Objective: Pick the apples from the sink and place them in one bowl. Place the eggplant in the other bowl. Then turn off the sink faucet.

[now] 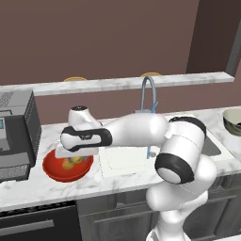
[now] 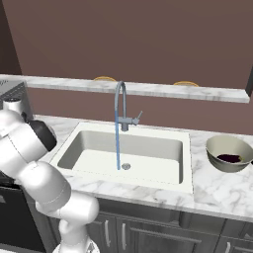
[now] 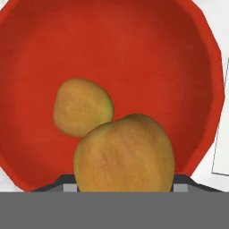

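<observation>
Even, soft rendered light, faint shadows, no glare, slightly coarse edges

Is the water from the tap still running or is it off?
Running. A thin blue stream falls from the faucet spout straight down to the drain in the sink.

A white marble counter holds a sunken sink. A red bowl sits left of it. A greenish-grey bowl sits right.
</observation>
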